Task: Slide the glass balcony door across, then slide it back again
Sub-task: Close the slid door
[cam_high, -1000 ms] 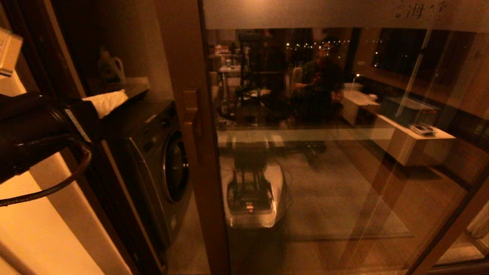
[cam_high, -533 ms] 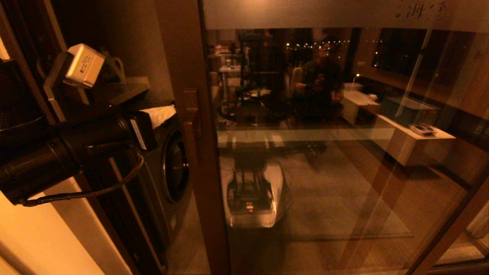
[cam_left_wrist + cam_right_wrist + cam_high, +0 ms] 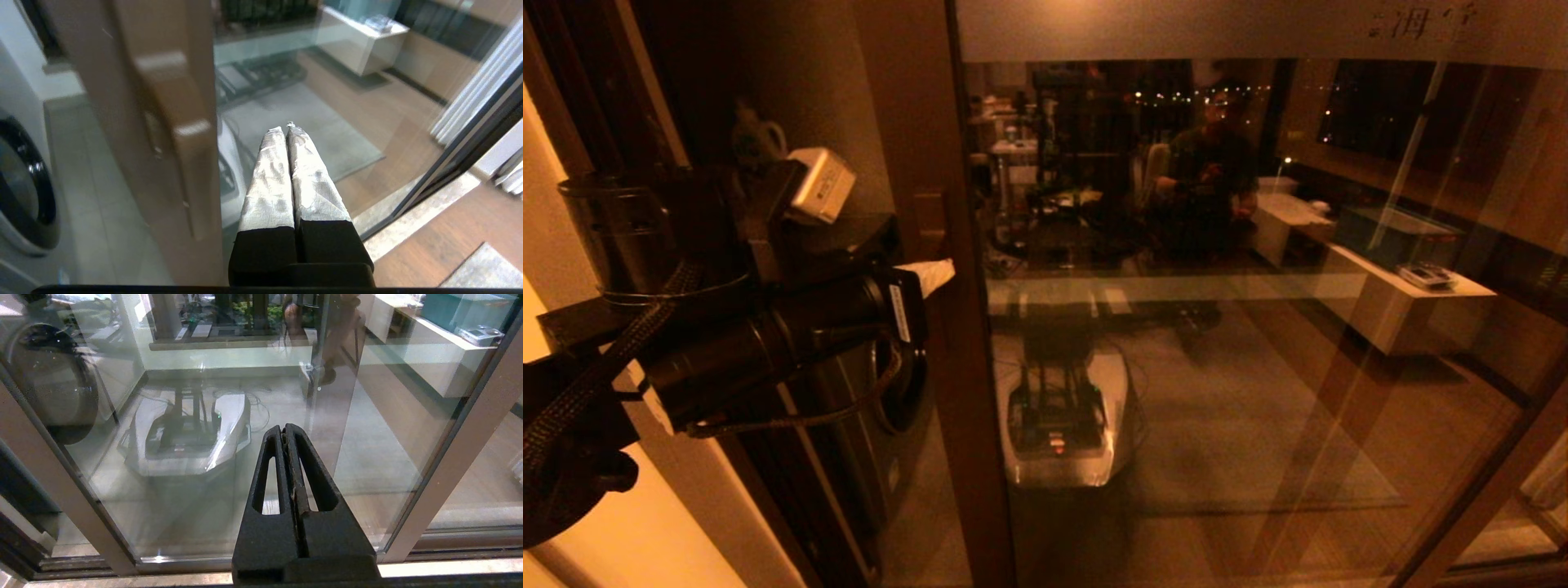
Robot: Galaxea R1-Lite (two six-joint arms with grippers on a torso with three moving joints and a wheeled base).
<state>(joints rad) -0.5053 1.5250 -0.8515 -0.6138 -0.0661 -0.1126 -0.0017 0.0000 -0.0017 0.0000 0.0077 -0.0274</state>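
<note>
Left gripper (image 3: 286,130) closed, empty, white-wrapped fingertips just beside blocky wooden pull handle (image 3: 175,122) of brown-framed glass balcony door (image 3: 1176,327). Right gripper (image 3: 284,430) closed, facing glass.

Front-loading washing machine (image 3: 24,179), dark round porthole, stands well off to one side of left pincer, w/ shelf above it. Detergent jug (image 3: 756,135) on that shelf, beyond the pincer in head view. Grey rug (image 3: 322,134) on wood floor past the pincer tips. White low worktop (image 3: 1405,302) far off toward the right side, w/ small device (image 3: 1425,275) on top. Seated person seen in glass reflection (image 3: 1213,163). White curtain (image 3: 482,98) at edge, left wrist view.
</note>
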